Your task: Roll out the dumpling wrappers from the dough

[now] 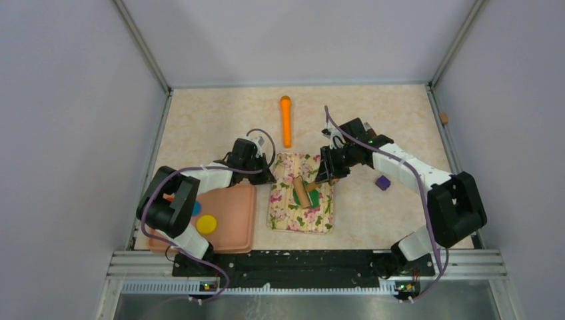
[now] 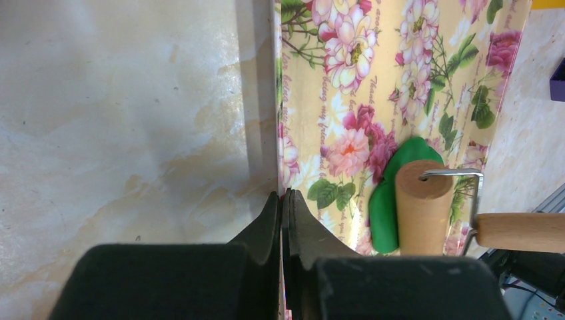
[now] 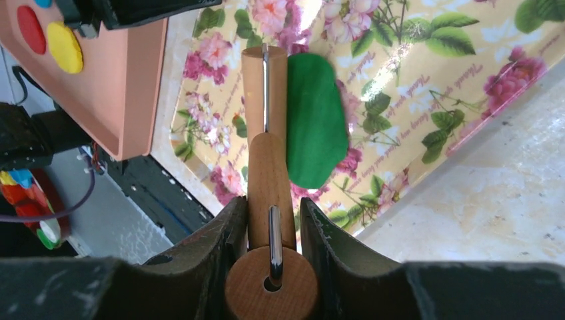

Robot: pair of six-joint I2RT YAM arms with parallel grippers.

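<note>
Left gripper [image 2: 285, 200]: closed at the glossy floral mat's [image 2: 313, 100] edge.
Right gripper [image 3: 270, 207]: clamped on wooden rolling pin [image 3: 264, 87] handle; barrel touching flattened dark green clay dough [image 3: 316, 120].
Nearby: salmon plastic tray [image 3: 126, 87], round yellow clay disc [image 3: 64, 47].

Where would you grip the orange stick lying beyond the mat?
Probably mid-length on the orange stick, coming from straight above with the jaws closing left to right across it. It lies flat, its long axis running away from the arms, and it is narrow across.
</note>
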